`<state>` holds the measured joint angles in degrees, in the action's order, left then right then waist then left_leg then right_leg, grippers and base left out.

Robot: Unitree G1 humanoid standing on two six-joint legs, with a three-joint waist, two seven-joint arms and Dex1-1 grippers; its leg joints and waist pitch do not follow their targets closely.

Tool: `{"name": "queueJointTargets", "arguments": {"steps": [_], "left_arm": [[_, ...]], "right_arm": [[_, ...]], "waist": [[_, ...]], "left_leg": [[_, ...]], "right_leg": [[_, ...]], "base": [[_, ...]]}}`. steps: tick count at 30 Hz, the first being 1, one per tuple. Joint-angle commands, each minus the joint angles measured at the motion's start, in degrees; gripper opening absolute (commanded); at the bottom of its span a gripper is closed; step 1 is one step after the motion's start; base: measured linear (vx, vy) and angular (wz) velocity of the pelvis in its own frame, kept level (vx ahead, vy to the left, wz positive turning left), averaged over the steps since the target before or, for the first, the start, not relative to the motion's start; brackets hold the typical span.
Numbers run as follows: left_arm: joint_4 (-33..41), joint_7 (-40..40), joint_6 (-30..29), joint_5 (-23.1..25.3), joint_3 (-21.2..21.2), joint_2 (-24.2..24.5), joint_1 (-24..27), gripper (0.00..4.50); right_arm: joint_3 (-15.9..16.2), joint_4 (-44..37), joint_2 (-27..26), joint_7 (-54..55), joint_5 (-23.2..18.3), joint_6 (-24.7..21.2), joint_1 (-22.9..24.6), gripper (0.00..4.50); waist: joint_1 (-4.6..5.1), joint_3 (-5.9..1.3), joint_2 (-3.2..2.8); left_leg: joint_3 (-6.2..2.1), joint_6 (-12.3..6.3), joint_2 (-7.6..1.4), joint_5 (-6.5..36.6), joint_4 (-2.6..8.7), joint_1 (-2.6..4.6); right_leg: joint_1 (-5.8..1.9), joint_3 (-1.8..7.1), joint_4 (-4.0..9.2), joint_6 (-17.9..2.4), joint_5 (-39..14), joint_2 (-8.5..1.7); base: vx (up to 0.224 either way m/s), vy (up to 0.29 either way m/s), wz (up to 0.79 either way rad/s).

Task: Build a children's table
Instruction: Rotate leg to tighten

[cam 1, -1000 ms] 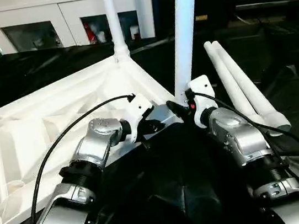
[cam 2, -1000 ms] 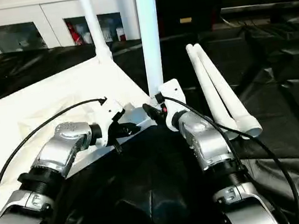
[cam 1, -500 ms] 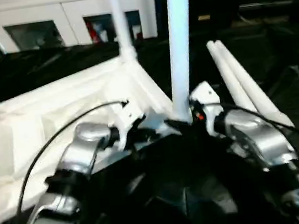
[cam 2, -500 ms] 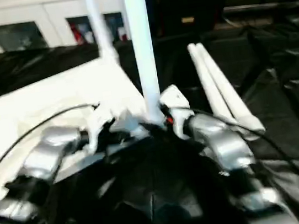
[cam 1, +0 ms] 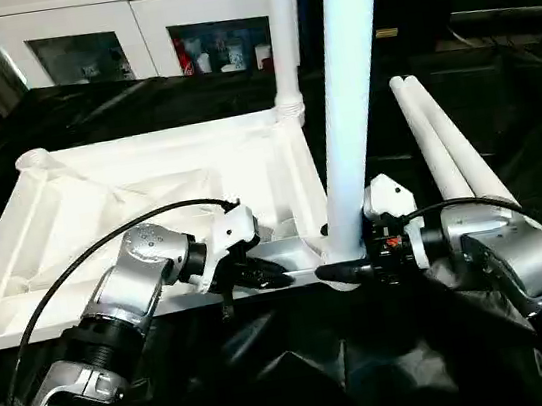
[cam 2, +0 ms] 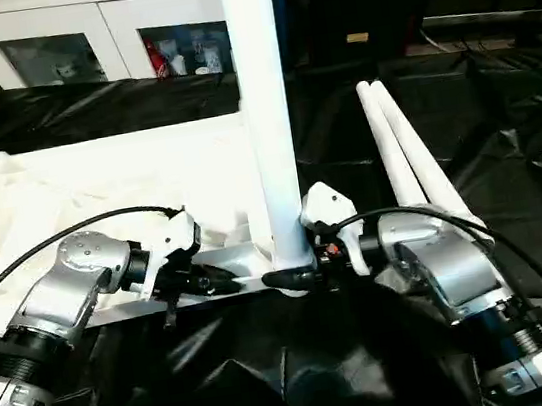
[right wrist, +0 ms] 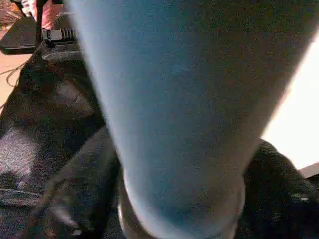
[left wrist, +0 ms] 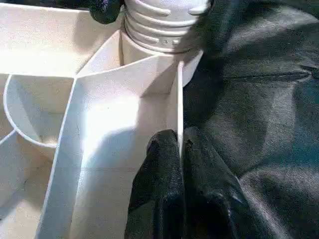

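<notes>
The children's table top (cam 1: 96, 182) lies upside down, white, ribs up. One white leg (cam 1: 282, 30) stands in its far corner socket. A second leg (cam 1: 353, 101) stands upright in the near corner socket. My left gripper (cam 1: 271, 276) is shut on the thin front rim wall (left wrist: 178, 99) close to that socket. My right gripper (cam 1: 348, 261) comes in from the right, low at this near leg's base. In the right wrist view its dark fingers (right wrist: 75, 194) press both sides of the near leg (right wrist: 174, 99).
Two loose white legs (cam 1: 452, 162) lie side by side on the black cloth (cam 1: 303, 360) to the right of the table top. A white cabinet with glass doors (cam 1: 126, 31) stands at the back.
The table top has swung round, so its front rim now lies almost square to me. Both grippers moved with the near corner. The loose legs stayed put.
</notes>
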<state>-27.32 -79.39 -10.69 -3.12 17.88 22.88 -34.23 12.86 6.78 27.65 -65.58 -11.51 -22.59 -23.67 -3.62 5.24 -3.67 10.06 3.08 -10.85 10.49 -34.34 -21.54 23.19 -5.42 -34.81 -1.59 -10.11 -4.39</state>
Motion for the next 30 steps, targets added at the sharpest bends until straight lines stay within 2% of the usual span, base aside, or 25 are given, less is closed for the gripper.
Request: {"name": "queueJointTargets", "arguments": {"steps": [1, 4, 6, 8, 9, 11, 12, 13, 16, 17, 18, 20, 21, 22, 24, 25, 27, 30], "left_arm": [[2.2, -1.2, 0.9, -2.2, -0.1, -0.7, -1.3, 0.00], [1.5, 0.7, 0.3, -1.7, -0.3, -1.4, -1.5, 0.00], [1.2, 2.4, -0.4, -1.6, -0.8, -2.0, -1.7, 0.00], [0.4, 6.0, -2.2, -1.6, -1.9, -3.7, -2.5, 0.00], [0.0, 7.8, -3.0, -1.4, -2.4, -4.5, -3.0, 0.00], [-1.3, 12.4, -4.5, -0.7, -3.4, -6.5, -4.2, 0.00], [-1.4, 12.6, -4.5, -0.6, -3.5, -6.6, -4.3, 0.00], [-2.7, 17.1, -5.9, 0.0, -4.4, -8.6, -5.6, 0.00], [-4.5, 23.0, -7.6, 0.8, -5.3, -11.4, -7.3, 0.00], [-4.5, 23.2, -7.6, 0.9, -5.3, -11.4, -7.3, 0.00], [-5.8, 27.3, -8.4, 1.5, -5.8, -13.1, -8.3, 0.00], [-6.0, 29.4, -8.4, 2.2, -5.5, -14.6, -8.5, 0.00], [-5.8, 29.4, -7.7, 2.6, -5.1, -14.7, -8.4, 0.00], [-5.7, 29.3, -7.1, 2.9, -4.8, -14.8, -8.2, 0.00], [-4.9, 28.5, -7.8, 2.5, -4.7, -15.0, -7.8, 0.00], [-4.7, 28.2, -7.8, 2.4, -4.7, -15.0, -7.7, 0.00], [-4.3, 27.5, -7.6, 2.3, -4.4, -14.6, -7.4, 0.00], [-4.0, 26.3, -7.0, 2.2, -4.0, -13.7, -6.9, 0.00]], "right_arm": [[2.0, -2.8, -1.0, -1.3, -1.1, -1.2, 1.1, 2.94], [2.3, -2.8, -2.4, 1.0, -0.7, -1.5, 1.9, 2.79], [2.0, -2.1, -3.6, 3.4, -0.1, -1.3, 2.0, 2.73], [0.2, 1.7, -8.1, 11.9, 1.6, -1.5, 1.2, 2.72], [-0.7, 3.5, -10.2, 15.8, 2.3, -1.6, 0.7, 2.72], [-2.4, 7.9, -14.4, 23.2, 3.5, -1.4, -0.7, 2.72], [-2.5, 8.1, -14.5, 23.4, 3.6, -1.4, -0.8, 2.72], [-4.0, 12.0, -18.2, 29.2, 4.1, -0.9, -2.4, 2.72], [-5.2, 16.8, -23.0, 35.4, 4.3, 0.6, -4.9, 2.71], [-5.2, 16.9, -23.1, 35.5, 4.4, 0.6, -5.0, 2.71], [-5.3, 19.6, -25.8, 38.3, 4.4, 1.8, -6.7, 2.71], [-5.1, 21.9, -28.5, 40.2, 5.5, 3.5, -8.0, 2.71], [-5.2, 22.2, -29.1, 40.2, 5.7, 3.8, -8.2, 2.71], [-5.3, 22.3, -29.5, 40.1, 5.8, 4.1, -8.2, 2.71], [-5.6, 22.4, -29.8, 39.7, 5.9, 4.2, -8.3, 3.26], [-5.6, 22.2, -29.8, 39.4, 5.8, 4.1, -8.2, 3.40], [-5.6, 21.6, -29.3, 38.5, 5.6, 4.0, -8.0, 3.40], [-4.7, 20.3, -27.2, 38.2, 6.8, 5.0, -7.6, 3.83]], "waist": [[0.06, -4.33, 0.46], [0.04, -4.37, 0.46], [0.13, -4.22, 0.53], [0.35, -4.15, 0.50], [0.67, -4.02, 0.36], [1.49, -4.08, 0.54], [1.49, -4.08, 0.54], [2.25, -4.12, 0.51], [2.44, -4.18, 0.53], [2.51, -4.38, 0.52], [2.45, -4.55, 0.54], [2.60, -4.63, 0.42], [2.48, -4.76, 0.80], [2.49, -4.68, 0.72], [2.44, -4.70, 0.66], [2.44, -4.70, 0.85], [2.49, -4.60, 0.80], [2.43, -4.59, 0.82]], "left_leg": [[-0.79, -4.71, -2.40, 9.4, 3.82, 0.54], [-0.82, -4.61, -2.44, 9.5, 3.83, 0.50], [-0.83, -4.00, -2.39, 10.4, 3.92, 0.56], [-0.83, -3.49, -2.27, 10.9, 3.96, 0.54], [-0.76, -2.71, -2.16, 11.4, 3.95, 0.60], [-1.15, -1.33, -1.97, 12.1, 4.15, 0.43], [-1.15, -1.33, -1.97, 12.1, 4.15, 0.43], [-1.03, -1.08, -1.86, 12.3, 3.99, 0.40], [-0.98, -1.52, -1.71, 11.5, 3.87, 0.56], [-0.95, -1.94, -1.74, 10.5, 3.80, 0.51], [-0.87, -2.54, -1.71, 9.2, 3.70, 0.37], [-0.85, -2.94, -1.69, 8.3, 3.63, 0.30], [-0.90, -3.35, -1.80, 7.7, 3.67, 0.35], [-0.85, -3.58, -1.77, 7.6, 3.65, 0.27], [-0.78, -4.27, -1.81, 7.7, 3.65, 0.31], [-0.81, -4.43, -1.87, 7.8, 3.69, 0.33], [-0.76, -4.32, -1.87, 8.7, 3.72, 0.43], [-0.76, -4.12, -1.87, 8.7, 3.73, 0.38]], "right_leg": [[-3.28, 3.34, 4.51, -12.7, -12.6, -4.08], [-3.29, 3.36, 4.48, -12.8, -12.6, -4.15], [-3.21, 3.33, 4.68, -12.4, -14.6, -4.20], [-3.15, 3.32, 4.84, -11.9, -15.8, -4.19], [-2.80, 3.33, 5.00, -12.0, -16.9, -4.25], [-3.24, 3.08, 5.08, -10.5, -19.3, -4.27], [-3.24, 3.08, 5.08, -10.5, -19.3, -4.27], [-3.14, 3.13, 5.03, -11.2, -18.6, -4.17], [-3.15, 3.18, 5.25, -11.2, -18.0, -4.21], [-3.25, 3.22, 5.03, -11.6, -16.0, -4.18], [-3.43, 3.26, 4.76, -12.0, -13.5, -4.11], [-3.43, 3.15, 4.53, -13.0, -11.4, -4.03], [-3.57, 3.16, 4.40, -13.3, -10.8, -4.15], [-3.59, 3.17, 4.40, -13.3, -10.6, -4.09], [-3.65, 3.21, 4.40, -13.3, -10.1, -4.10], [-3.67, 3.22, 4.35, -13.4, -10.4, -4.15], [-3.57, 3.23, 4.55, -13.2, -11.7, -4.17], [-3.61, 3.28, 4.59, -12.8, -12.4, -4.22]], "base": [[0.000, 0.000, 0.00], [0.000, 0.000, 0.00], [0.000, 0.000, 0.00], [0.000, 0.000, 0.00], [0.000, 0.000, 0.00], [0.000, 0.000, 0.00], [0.000, 0.000, 0.00], [0.000, 0.000, 0.00], [0.000, 0.000, 0.00], [0.000, 0.000, 0.00], [0.000, 0.000, 0.00], [0.000, 0.000, 0.00], [0.000, 0.000, 0.00], [0.000, 0.000, 0.00], [0.000, 0.000, 0.00], [0.000, 0.000, 0.00], [0.000, 0.000, 0.00], [0.000, 0.000, 0.00]]}}
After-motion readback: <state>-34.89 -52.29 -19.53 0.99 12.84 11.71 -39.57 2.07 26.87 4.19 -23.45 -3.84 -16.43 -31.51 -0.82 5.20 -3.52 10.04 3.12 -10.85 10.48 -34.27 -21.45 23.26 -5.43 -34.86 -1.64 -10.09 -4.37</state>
